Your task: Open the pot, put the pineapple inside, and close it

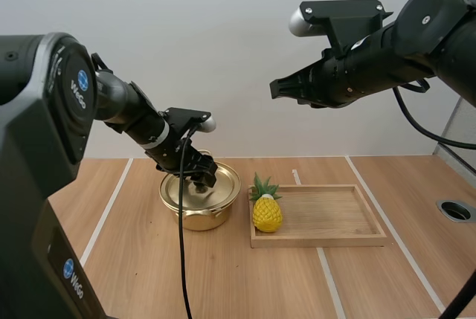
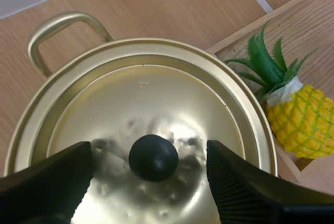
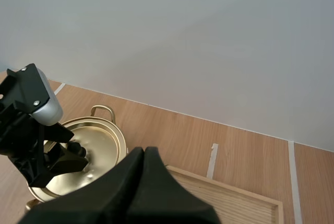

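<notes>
Pot (image 1: 195, 218) lidded; left gripper (image 2: 150, 153) spread astride knob (image 2: 153, 157); pineapple (image 1: 267, 213) in tray (image 1: 335, 241)

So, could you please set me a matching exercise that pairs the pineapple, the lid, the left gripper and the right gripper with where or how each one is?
Things:
1. pineapple
2. lid
3. left gripper
4. right gripper

Places or states:
A. shut, held high above the table
B. open, fingers either side of the black knob
C. sitting closed on the pot
D. in the wooden tray, at the end nearest the pot

Pairs: 1-D, 2-C, 3-B, 4-A
</notes>
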You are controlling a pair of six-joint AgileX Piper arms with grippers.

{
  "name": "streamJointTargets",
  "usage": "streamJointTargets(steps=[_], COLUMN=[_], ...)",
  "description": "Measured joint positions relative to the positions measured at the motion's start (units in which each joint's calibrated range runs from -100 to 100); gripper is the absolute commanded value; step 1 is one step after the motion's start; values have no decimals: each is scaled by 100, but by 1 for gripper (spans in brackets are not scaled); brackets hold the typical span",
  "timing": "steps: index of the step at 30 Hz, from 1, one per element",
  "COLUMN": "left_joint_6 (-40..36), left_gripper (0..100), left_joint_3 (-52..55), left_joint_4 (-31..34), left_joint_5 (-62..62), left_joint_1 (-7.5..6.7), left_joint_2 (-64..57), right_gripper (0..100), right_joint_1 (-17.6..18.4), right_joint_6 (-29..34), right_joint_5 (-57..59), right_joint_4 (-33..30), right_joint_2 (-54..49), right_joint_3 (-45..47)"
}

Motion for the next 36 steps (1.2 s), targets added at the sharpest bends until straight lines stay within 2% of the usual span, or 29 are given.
streamJointTargets(steps=[5, 7, 10, 23, 28, 36], left_joint_6=[0, 0, -36, -133, -370, -479], left_gripper=[100, 69, 2, 0, 0, 0], left_joint_3=[0, 0, 0, -74, -426, -1055], left_joint_4=[-23, -33, -58, -149, -149, -127], left_joint_5=[-32, -32, -11, 197, 734, 519], left_joint_1=[0, 0, 0, 0, 0, 0], left_joint_2=[14, 14, 29, 29, -6, -890], right_gripper=[0, 0, 0, 0, 0, 0], right_joint_1=[0, 0, 0, 0, 0, 0], right_joint_6=[0, 0, 0, 0, 0, 0], right_joint_5=[0, 0, 18, 54, 54, 72], right_joint_4=[0, 0, 0, 0, 0, 0], right_joint_2=[0, 0, 0, 0, 0, 0], right_joint_3=[0, 0, 0, 0, 0, 0])
